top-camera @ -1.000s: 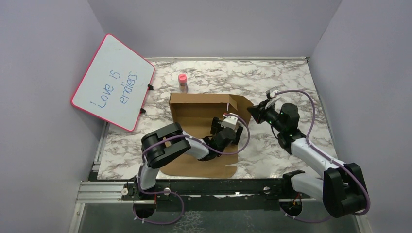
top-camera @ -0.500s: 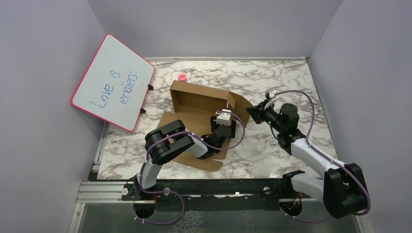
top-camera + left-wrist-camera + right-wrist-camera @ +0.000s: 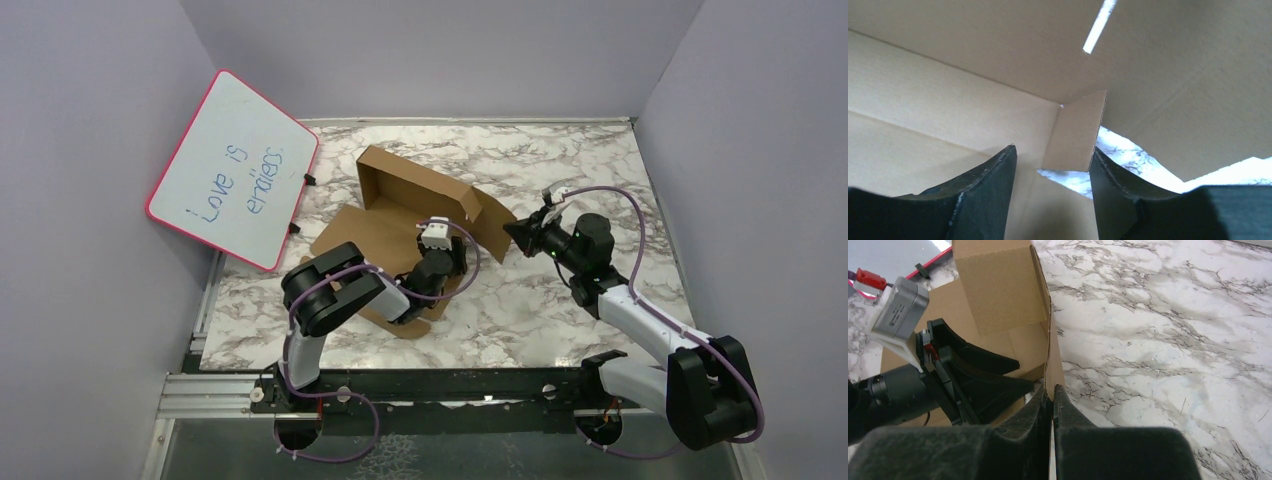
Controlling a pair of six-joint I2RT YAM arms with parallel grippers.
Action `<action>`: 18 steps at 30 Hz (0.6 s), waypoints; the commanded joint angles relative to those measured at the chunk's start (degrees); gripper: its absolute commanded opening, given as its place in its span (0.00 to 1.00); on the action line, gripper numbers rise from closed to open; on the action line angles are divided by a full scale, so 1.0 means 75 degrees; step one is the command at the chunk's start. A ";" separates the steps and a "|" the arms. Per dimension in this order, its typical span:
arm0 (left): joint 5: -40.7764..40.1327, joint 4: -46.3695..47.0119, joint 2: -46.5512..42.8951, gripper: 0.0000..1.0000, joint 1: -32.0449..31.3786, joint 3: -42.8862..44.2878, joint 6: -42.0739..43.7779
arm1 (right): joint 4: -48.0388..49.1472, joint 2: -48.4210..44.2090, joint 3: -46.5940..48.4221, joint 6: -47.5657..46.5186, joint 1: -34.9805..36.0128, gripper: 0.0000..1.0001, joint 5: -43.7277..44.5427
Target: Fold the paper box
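The paper box (image 3: 395, 215) is a brown cardboard sheet partly folded, its back wall and right side wall raised. My left gripper (image 3: 458, 262) is open and empty inside it, low over the floor panel. In the left wrist view the left gripper (image 3: 1053, 160) faces an inner corner where a small flap (image 3: 1077, 134) stands, with a slit (image 3: 1098, 25) above. My right gripper (image 3: 512, 229) is shut on the edge of the right side wall (image 3: 1050, 360). The right wrist view shows the right gripper (image 3: 1050, 392) and the left gripper (image 3: 1025, 374) close beside it.
A pink-framed whiteboard (image 3: 235, 170) leans against the left wall. Purple walls enclose the marble table (image 3: 580, 170) on three sides. The box's front flap (image 3: 400, 318) lies under the left forearm near the table's front edge.
The box has turned and slid to the left, its back wall tipping up and hiding the small pink bottle. My left gripper moved left with it. The right gripper kept its hold.
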 commanded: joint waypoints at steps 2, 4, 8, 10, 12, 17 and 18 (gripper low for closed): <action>0.0549 0.0164 -0.0341 0.52 0.0531 -0.0317 -0.0108 | 0.0092 -0.0068 0.0084 -0.0090 0.0058 0.07 -0.0299; 0.0737 0.0175 -0.0359 0.51 0.0623 -0.0343 -0.0102 | 0.0080 -0.0052 0.0103 -0.0091 0.0068 0.07 -0.0363; 0.1163 0.0176 -0.0219 0.47 0.0804 -0.0359 -0.0113 | 0.0131 -0.0025 0.0107 -0.0069 0.0082 0.09 -0.0593; 0.1339 0.0188 -0.0134 0.44 0.0862 -0.0365 -0.0119 | 0.0140 -0.0009 0.0124 -0.0056 0.0077 0.11 -0.0662; 0.1501 0.0226 -0.0085 0.41 0.0903 -0.0414 -0.0108 | 0.0103 -0.0015 0.0158 -0.0050 0.0077 0.15 -0.0718; 0.1766 0.0297 -0.0034 0.39 0.1029 -0.0565 -0.0230 | -0.0460 -0.0262 0.0449 0.0108 0.0075 0.30 -0.0268; 0.1822 0.0303 -0.0032 0.39 0.1048 -0.0578 -0.0242 | -0.0664 -0.0360 0.0566 0.0133 0.0082 0.32 -0.0178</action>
